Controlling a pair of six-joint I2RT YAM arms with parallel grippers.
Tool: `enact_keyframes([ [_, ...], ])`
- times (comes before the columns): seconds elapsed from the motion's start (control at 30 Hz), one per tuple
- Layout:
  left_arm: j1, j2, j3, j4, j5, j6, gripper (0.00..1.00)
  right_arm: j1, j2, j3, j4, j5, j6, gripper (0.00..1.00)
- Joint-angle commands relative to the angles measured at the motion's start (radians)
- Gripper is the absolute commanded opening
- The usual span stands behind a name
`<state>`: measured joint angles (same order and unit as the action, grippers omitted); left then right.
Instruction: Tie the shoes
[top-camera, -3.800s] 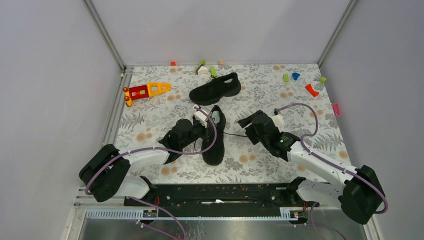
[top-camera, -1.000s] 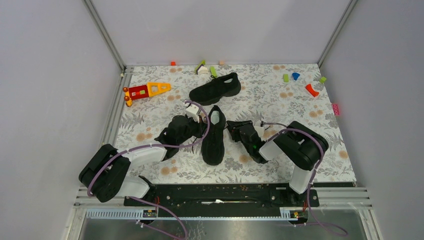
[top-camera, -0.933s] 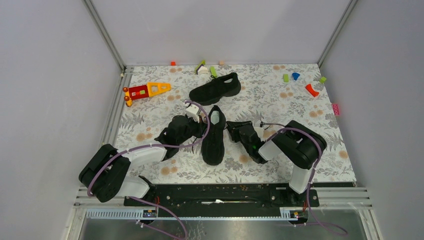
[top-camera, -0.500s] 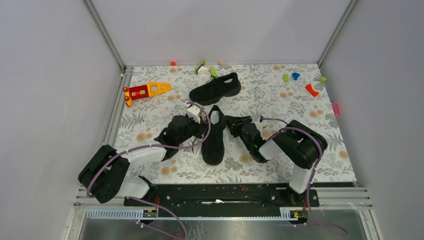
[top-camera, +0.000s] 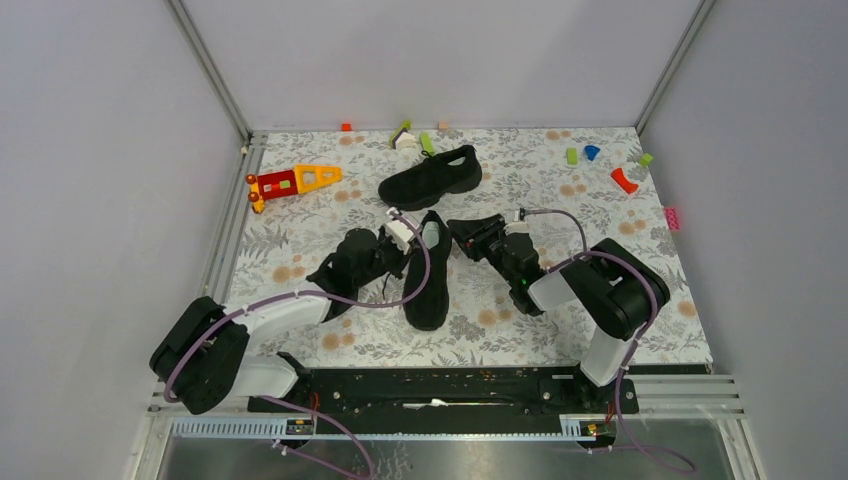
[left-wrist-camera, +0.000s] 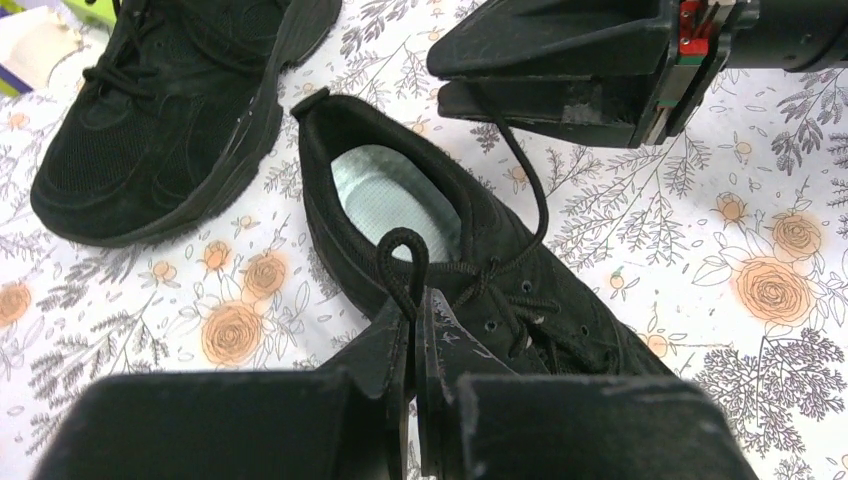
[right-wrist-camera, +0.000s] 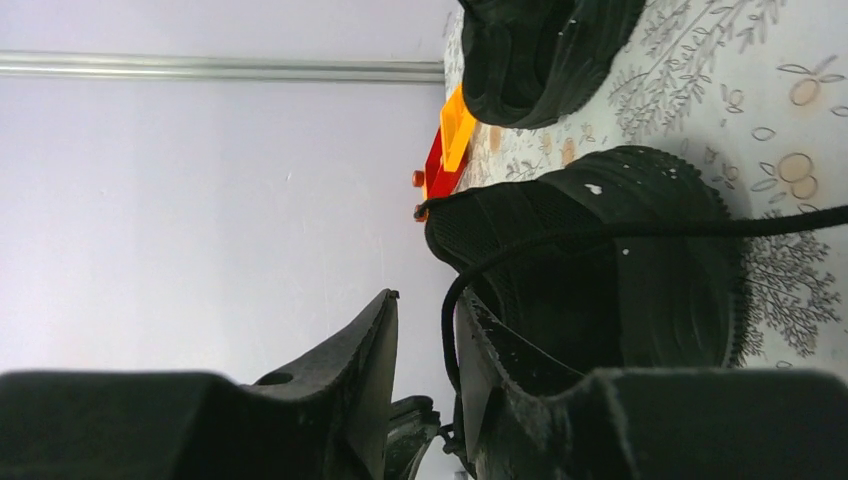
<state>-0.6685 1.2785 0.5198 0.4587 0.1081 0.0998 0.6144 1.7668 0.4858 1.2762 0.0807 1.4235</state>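
– Black suede-like panels and mesh, that's the upper on the near shoe (top-camera: 428, 280). It sits mid-table, toe toward the bases, pale grey insole showing in its opening and thin round cord running through its eyelets.

– And we've got its twin, the far shoe (top-camera: 432, 177), lying crosswise just beyond the near shoe's heel. It has a chunky ribbed sole, and the two are not touching.

– Now the arms. We see the left gripper (left-wrist-camera: 413, 322) low at the near shoe's left flank, fingers pinched together on a lace loop (left-wrist-camera: 400, 250) that stands up over the tongue.

– The right gripper (left-wrist-camera: 445, 78) is just right of the near shoe's heel, rolled onto its side, one finger above the other. Its jaws are part open around a lace strand (left-wrist-camera: 530, 190), which curves up from the eyelets into them.

– Both forearms angle inward toward the near shoe, and we can see purple cables (top-camera: 340, 298) looping over them.

– Under the near shoe is a printed cloth (top-camera: 600, 215), with grey ferns and orange roses on white.

– Far left of the near shoe there's a red and yellow plastic toy (top-camera: 293, 182). Beyond the shoe, toward the back edge, small coloured blocks (top-camera: 624, 180) are scattered.

– Plain pale grey walls (top-camera: 430, 60) with metal corner posts (top-camera: 210, 70) close us in.
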Motion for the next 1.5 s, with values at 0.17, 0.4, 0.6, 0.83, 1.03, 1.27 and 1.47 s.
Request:
enact_keyframes([
  [0.17, -0.002, 0.035, 0.087, -0.043, 0.109, 0.137, 0.0, -0.06, 0.029, 0.069, 0.073, -0.273, -0.046, 0.35],
  [0.4, -0.001, 0.039, 0.124, -0.123, 0.174, 0.28, 0.0, -0.079, 0.045, 0.109, 0.037, -0.372, -0.035, 0.33],
  [0.6, -0.001, 0.082, 0.184, -0.189, 0.177, 0.322, 0.0, -0.079, 0.025, 0.15, -0.05, -0.424, -0.061, 0.34],
  [0.83, -0.003, 0.135, 0.261, -0.249, 0.188, 0.33, 0.0, -0.079, 0.026, 0.176, -0.069, -0.455, -0.069, 0.4],
  [1.03, -0.01, 0.165, 0.311, -0.306, 0.178, 0.316, 0.0, -0.079, 0.024, 0.173, -0.041, -0.461, -0.075, 0.41],
  [1.27, -0.014, 0.176, 0.337, -0.343, 0.171, 0.307, 0.0, -0.078, 0.017, 0.17, -0.023, -0.477, -0.086, 0.41],
  [1.47, -0.02, 0.185, 0.364, -0.384, 0.163, 0.312, 0.0, -0.075, 0.004, 0.169, -0.03, -0.489, -0.096, 0.41],
])
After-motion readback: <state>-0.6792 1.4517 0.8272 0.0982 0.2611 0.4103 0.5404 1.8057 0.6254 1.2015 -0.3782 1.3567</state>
